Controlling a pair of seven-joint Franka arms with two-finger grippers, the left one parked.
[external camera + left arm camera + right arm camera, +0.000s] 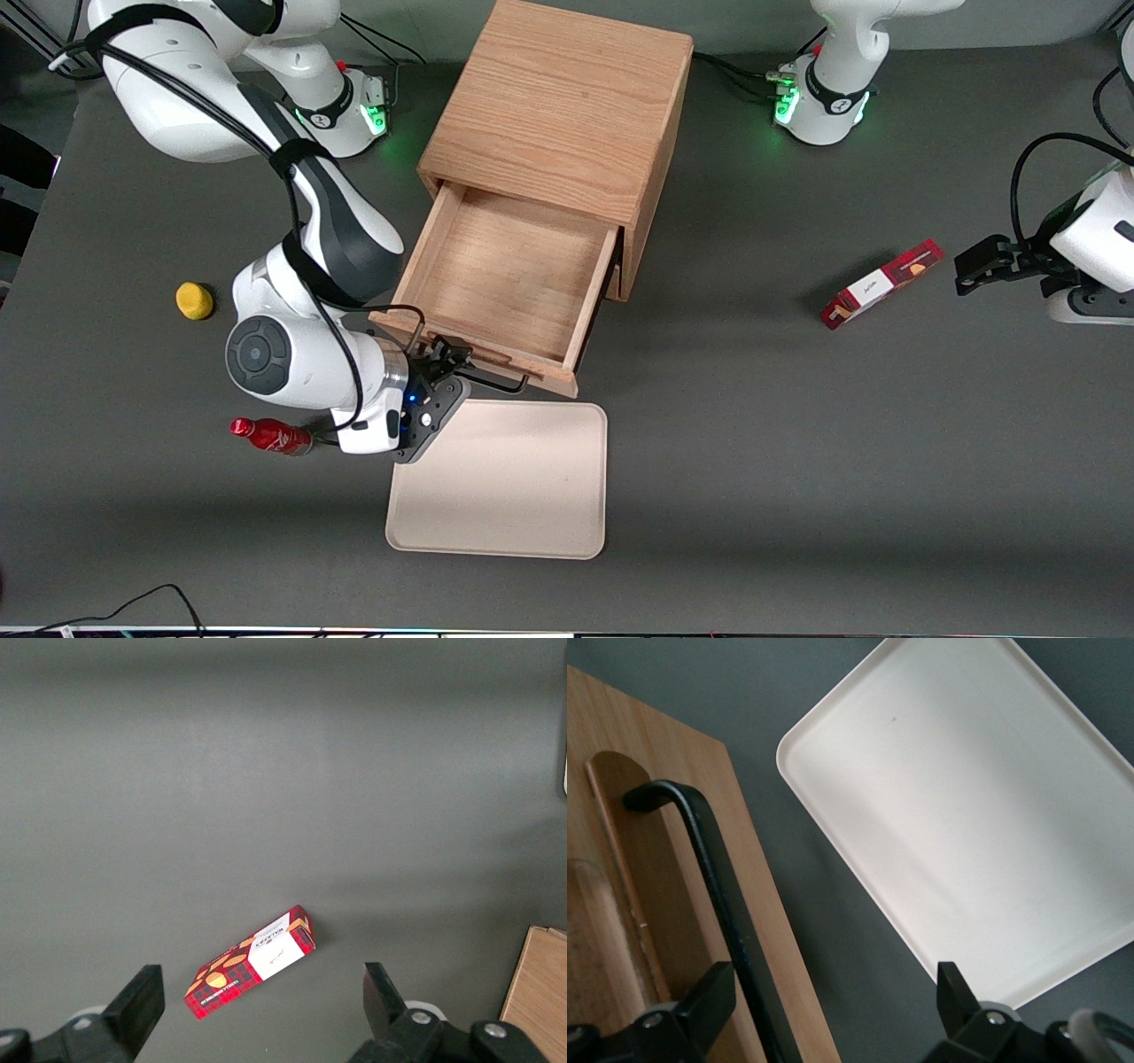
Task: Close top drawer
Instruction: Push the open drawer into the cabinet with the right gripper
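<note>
1. Top drawer stands pulled well out of the wooden cabinet, its bare inside showing, front panel facing the front camera.
2. Grey desk carries it all; the cabinet sits about midway between the two arm bases.
3. Cream tray lies flat just in front of the drawer, nearer the front camera.
4. End effector is right at the drawer front, by the black wire handle; its fingers are spread wide, the handle bar passing between them, nothing held.
5. Red snack box lies toward the parked arm's end.
6. Red bottle lies on its side beside the working arm's wrist.
7. Yellow ball-like object sits toward the working arm's end.
</note>
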